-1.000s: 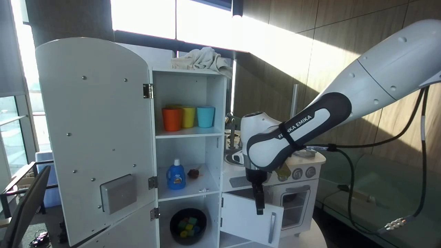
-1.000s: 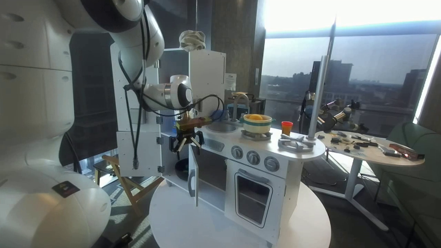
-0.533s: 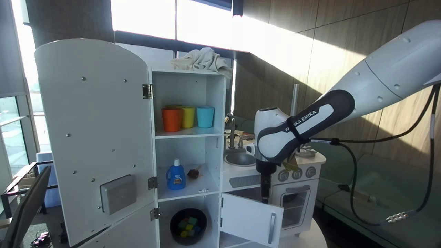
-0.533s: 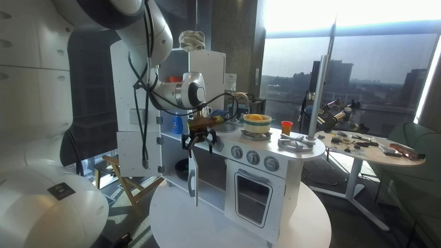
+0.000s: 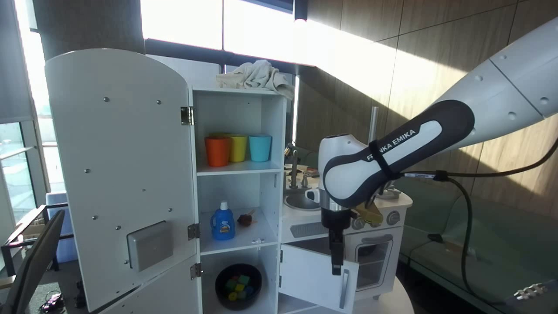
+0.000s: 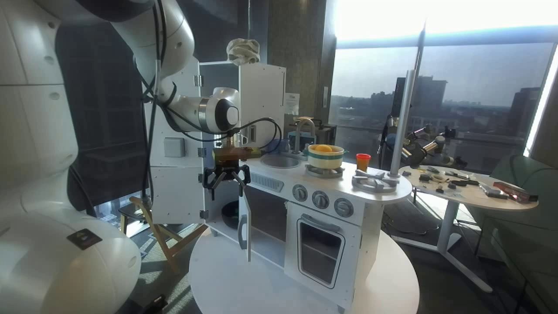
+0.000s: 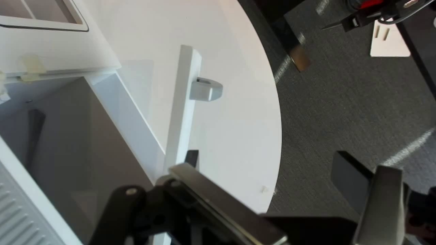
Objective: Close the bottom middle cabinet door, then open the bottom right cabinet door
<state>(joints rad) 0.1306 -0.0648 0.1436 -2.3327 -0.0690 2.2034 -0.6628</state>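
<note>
The robot arm [image 5: 405, 135] is stretched toward the white toy kitchen [image 6: 287, 188], which, with its tall cabinet [image 5: 227, 189], is carried by a round white counter [image 6: 261, 288]. The windowed bottom right cabinet door [image 6: 321, 253] is seen closed, flush with the front. To its left, in both exterior views, the plain bottom middle cabinet door [image 5: 316, 279] is swung well outward. Near that door's upper edge, the pincer [image 6: 226, 192] is pointed downward and spread wide; whether the door is touched cannot be told. A black bowl [image 5: 221, 290] is set in the tall cabinet's lowest compartment, a cream pot [image 6: 326, 162] is placed on a burner [image 6: 324, 172], and coloured blocks [image 5: 239, 287] are held in the bowl.
</note>
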